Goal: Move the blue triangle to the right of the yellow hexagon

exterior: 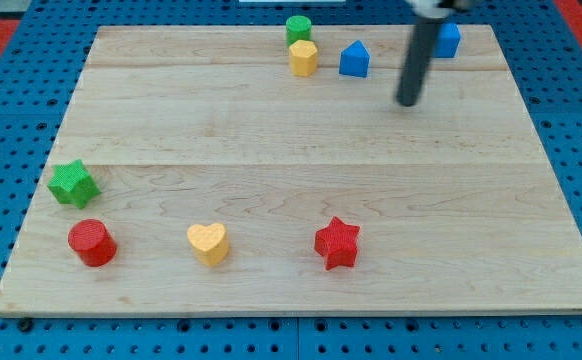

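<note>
The blue triangle (354, 60) sits near the view's top, just right of the yellow hexagon (304, 57), with a small gap between them. A green cylinder (298, 29) touches the hexagon from above. My tip (408, 102) is on the board to the right of and below the blue triangle, apart from it. A second blue block (449, 40), partly hidden behind the rod, is at the top right.
A green star (73, 184) lies at the left edge of the wooden board (271, 140). A red cylinder (92, 242), a yellow heart (208, 243) and a red star (337, 243) stand in a row near the view's bottom.
</note>
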